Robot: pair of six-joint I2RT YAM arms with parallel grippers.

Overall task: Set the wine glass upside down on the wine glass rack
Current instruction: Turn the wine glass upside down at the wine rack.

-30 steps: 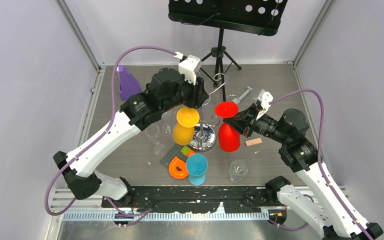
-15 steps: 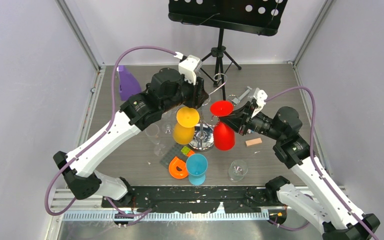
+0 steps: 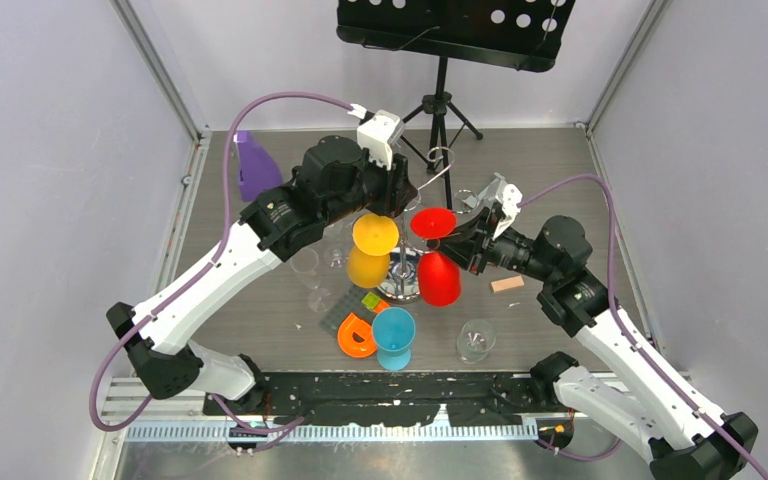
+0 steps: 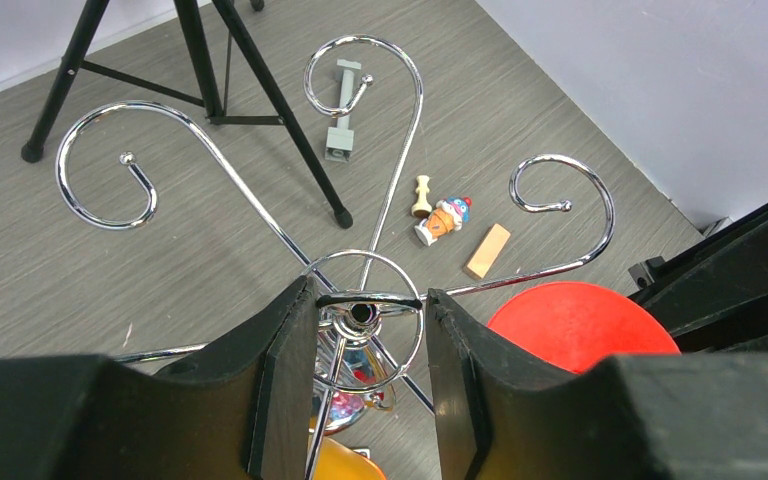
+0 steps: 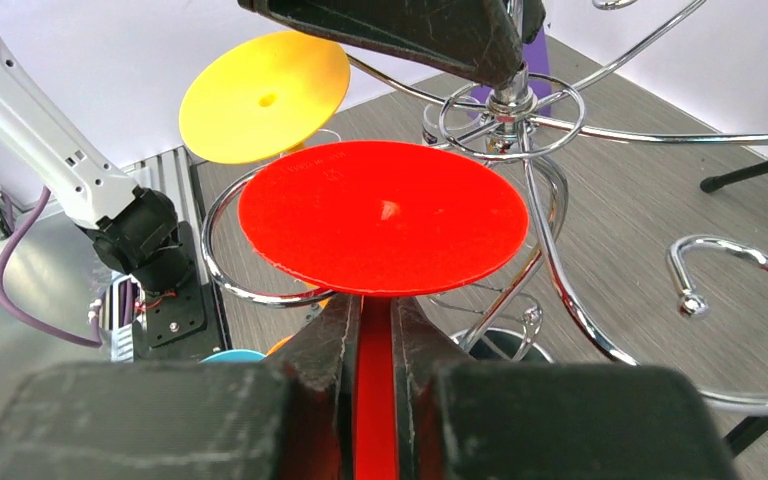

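Note:
The red wine glass [image 3: 438, 278] hangs upside down, its flat foot [image 5: 383, 215] on top. My right gripper [image 3: 450, 244] [image 5: 375, 305] is shut on its stem just below the foot, right beside the rack's post. The foot sits level with a curled arm of the chrome wine glass rack [image 3: 407, 276] [image 5: 505, 110]. My left gripper [image 3: 397, 196] [image 4: 367, 296] reaches from the left and is part open around the ring at the top of the rack [image 4: 100, 160]. A yellow wine glass [image 3: 368, 262] hangs upside down on the rack's left side.
A blue glass [image 3: 393, 336] and an orange piece [image 3: 357, 336] stand in front of the rack. Clear glasses sit at the front right [image 3: 476, 340] and left [image 3: 306, 266]. A wooden block [image 3: 507, 284], a purple bottle [image 3: 253, 165] and the black music stand [image 3: 440, 100] surround it.
My right arm has carried the red glass leftward, up against the rack. The left arm and the rack have stayed still.

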